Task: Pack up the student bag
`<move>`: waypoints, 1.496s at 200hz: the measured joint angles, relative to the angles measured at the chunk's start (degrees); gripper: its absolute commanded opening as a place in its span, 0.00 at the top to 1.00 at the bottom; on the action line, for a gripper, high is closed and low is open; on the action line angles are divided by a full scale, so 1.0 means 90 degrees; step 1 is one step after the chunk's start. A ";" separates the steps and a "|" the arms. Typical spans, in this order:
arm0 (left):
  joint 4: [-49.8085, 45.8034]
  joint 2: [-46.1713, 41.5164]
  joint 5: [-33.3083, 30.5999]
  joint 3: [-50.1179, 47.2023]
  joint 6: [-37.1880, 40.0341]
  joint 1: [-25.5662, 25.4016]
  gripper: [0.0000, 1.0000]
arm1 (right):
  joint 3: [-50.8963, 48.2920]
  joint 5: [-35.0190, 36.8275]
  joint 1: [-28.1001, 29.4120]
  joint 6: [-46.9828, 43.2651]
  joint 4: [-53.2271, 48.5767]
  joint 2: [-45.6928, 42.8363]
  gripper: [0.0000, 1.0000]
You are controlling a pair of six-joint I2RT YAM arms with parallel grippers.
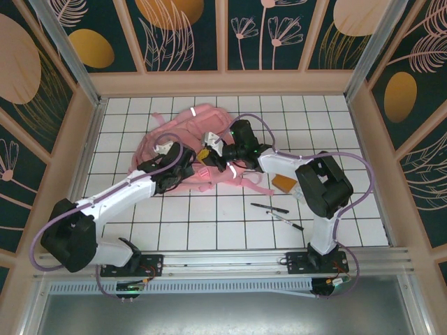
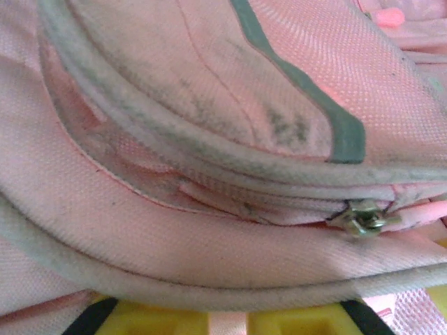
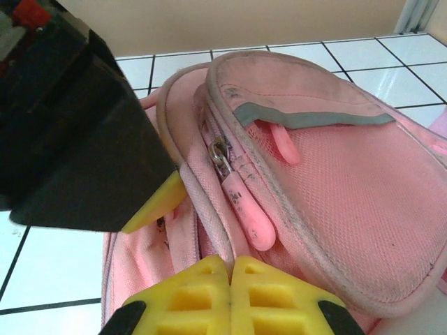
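Student bag (image 1: 180, 128) lies in the upper middle of the top view. Right gripper (image 3: 230, 272) is clenched, pads together at the bag's seam. Left gripper (image 2: 227, 322) is nearly closed over pink cloth, and I cannot tell if it grips. Best to pinch the zipper pull (image 3: 248, 209) squarely and hold the fabric taut.

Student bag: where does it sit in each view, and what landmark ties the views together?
Top external: bag left of centre, in the far half.
Left wrist: bag close up, pocket flap arching across the top.
Right wrist: bag from centre to right edge, flap uppermost.
Landmark: the grey strip on that flap, apparently the same in both wrist views.
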 measured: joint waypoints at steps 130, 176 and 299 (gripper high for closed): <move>0.0194 -0.1790 0.0816 -0.0763 0.1532 0.0469 1.00 | 0.0381 0.0058 0.0153 -0.2222 -0.1205 -0.0010 1.00; 0.0138 -0.1926 0.1795 -0.1018 0.1600 0.1076 1.00 | 0.0369 0.0498 0.0153 -0.3674 -0.1780 -0.0032 1.00; 0.0398 -0.1324 0.2871 -0.1273 0.3565 0.1940 1.00 | -0.0471 0.0860 -0.0561 -0.4495 -0.2127 -0.0602 0.49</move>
